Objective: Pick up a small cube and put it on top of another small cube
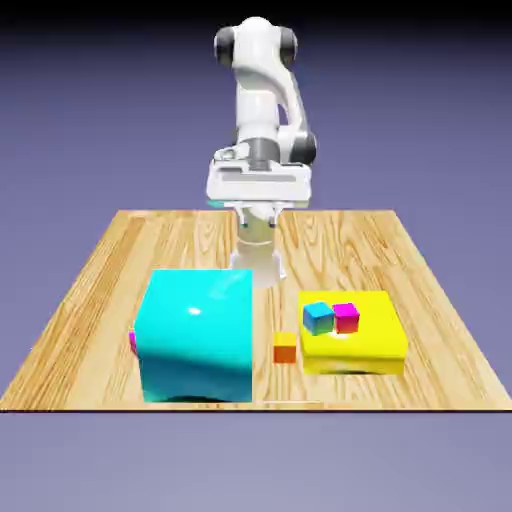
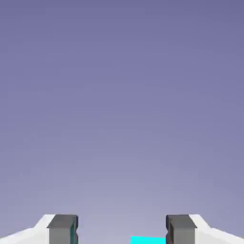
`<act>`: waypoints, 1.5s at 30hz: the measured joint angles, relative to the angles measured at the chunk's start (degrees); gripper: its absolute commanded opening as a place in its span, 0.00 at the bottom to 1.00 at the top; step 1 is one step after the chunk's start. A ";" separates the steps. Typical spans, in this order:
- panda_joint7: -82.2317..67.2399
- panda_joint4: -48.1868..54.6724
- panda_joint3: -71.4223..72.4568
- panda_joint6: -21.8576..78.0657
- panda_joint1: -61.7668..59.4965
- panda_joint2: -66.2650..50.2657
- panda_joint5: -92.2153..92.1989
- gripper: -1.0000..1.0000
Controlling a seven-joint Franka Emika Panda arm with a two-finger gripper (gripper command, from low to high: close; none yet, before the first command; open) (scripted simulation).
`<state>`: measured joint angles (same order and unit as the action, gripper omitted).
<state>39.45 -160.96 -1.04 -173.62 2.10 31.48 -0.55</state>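
Note:
The small orange cube [image 1: 285,347] lies on the wooden table [image 1: 420,300], in the gap between a big cyan block [image 1: 195,335] and a big yellow block [image 1: 365,350]. My gripper [image 1: 262,272] hangs behind the cyan block's top edge, farther back than the orange cube and apart from it. In the hand view the gripper [image 2: 121,233] is open: its two grey fingertips [image 2: 62,228] stand wide apart with nothing between them. That view shows only the backdrop and a sliver of the cyan block [image 2: 147,239] at the bottom edge; the orange cube is out of it.
A small blue cube [image 1: 318,318] and a small magenta cube [image 1: 346,317] sit side by side on top of the yellow block. A bit of something magenta [image 1: 132,340] peeks out at the cyan block's left side.

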 measured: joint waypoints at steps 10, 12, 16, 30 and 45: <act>-24.92 0.32 -8.65 3.19 11.67 -9.79 -4.57 0.50; -29.90 0.39 -10.39 3.82 14.01 -11.75 -5.48 0.50; -39.87 0.52 -13.85 5.10 18.68 -15.66 -7.31 0.50; -74.75 0.97 -25.96 9.56 35.11 -29.37 -13.71 0.50; -103.00 5.02 -14.81 5.02 29.90 -45.35 -35.98 0.50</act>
<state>-63.55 -155.94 -15.85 -168.60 32.00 -13.87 -36.53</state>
